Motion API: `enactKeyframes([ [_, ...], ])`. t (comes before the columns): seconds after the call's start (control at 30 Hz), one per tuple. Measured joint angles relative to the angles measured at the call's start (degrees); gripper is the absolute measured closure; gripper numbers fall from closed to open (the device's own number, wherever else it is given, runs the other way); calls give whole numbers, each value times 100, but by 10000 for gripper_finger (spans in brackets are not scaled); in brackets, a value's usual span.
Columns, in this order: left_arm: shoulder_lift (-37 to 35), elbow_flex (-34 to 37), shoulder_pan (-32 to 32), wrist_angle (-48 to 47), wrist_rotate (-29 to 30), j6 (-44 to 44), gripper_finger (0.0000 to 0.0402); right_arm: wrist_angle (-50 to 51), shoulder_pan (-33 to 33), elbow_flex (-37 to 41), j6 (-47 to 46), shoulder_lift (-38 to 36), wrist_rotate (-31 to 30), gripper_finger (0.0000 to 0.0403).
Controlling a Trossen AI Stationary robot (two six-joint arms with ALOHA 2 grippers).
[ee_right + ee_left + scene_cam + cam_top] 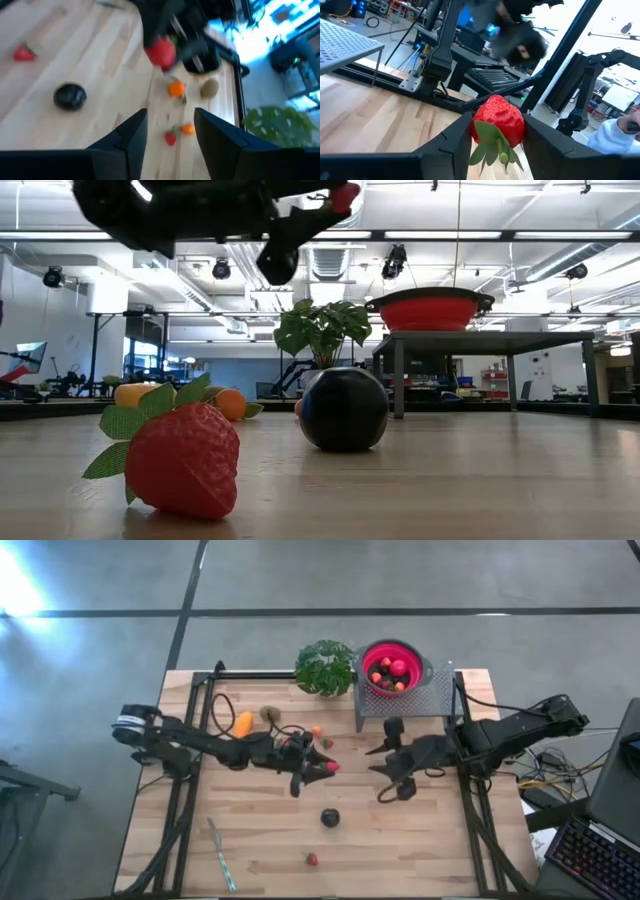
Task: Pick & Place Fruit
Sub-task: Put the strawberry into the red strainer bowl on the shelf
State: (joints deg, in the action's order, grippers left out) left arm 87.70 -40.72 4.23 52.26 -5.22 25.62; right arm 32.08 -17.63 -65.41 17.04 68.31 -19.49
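My left gripper [326,768] hangs over the table's middle, shut on a red strawberry [499,119]. The same strawberry is in the right wrist view [161,51]. Level with it on the right, my right gripper [380,775] is open with nothing between its fingers [167,135]. A dark round fruit [330,817] and a second strawberry [312,859] lie on the wood nearer the front edge. An orange elongated piece [243,723], a kiwi [270,714], a small orange ball [316,731] and a small strawberry [326,743] lie behind the left arm. My left gripper pinches the strawberry by its two sides [476,122] between the two fingers. The fingers come level from the table's left. The berry's green leaves [495,145] point back toward the wrist and its red tip points away. It is lifted clear of the table.
A red bowl [412,650] holding several fruits sits on a grey perforated stand [430,698] at the back right. A leafy green plant [325,667] stands left of it. A thin pale stick [222,855] lies near the front left. Bare wood lies between the grippers.
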Motion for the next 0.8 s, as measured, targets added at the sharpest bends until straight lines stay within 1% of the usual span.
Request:
enactKeyframes([
  [0.07,126,-179,-81,9,-135,4,245,-199,-68,29,20,0,-4,225],
  [0.27,479,-826,-177,-21,-465,-4,245,-385,-100,134,166,0,-9,187],
  [0.53,1012,-1745,-364,-283,-600,13,245,-493,-100,190,397,2,-11,148],
  [0.7,1416,-2313,-455,-329,-969,184,245,-613,-100,190,546,2,-20,131],
  [0.8,1610,-2585,-466,-361,-1062,256,245,-681,-100,190,551,2,-20,130],
])
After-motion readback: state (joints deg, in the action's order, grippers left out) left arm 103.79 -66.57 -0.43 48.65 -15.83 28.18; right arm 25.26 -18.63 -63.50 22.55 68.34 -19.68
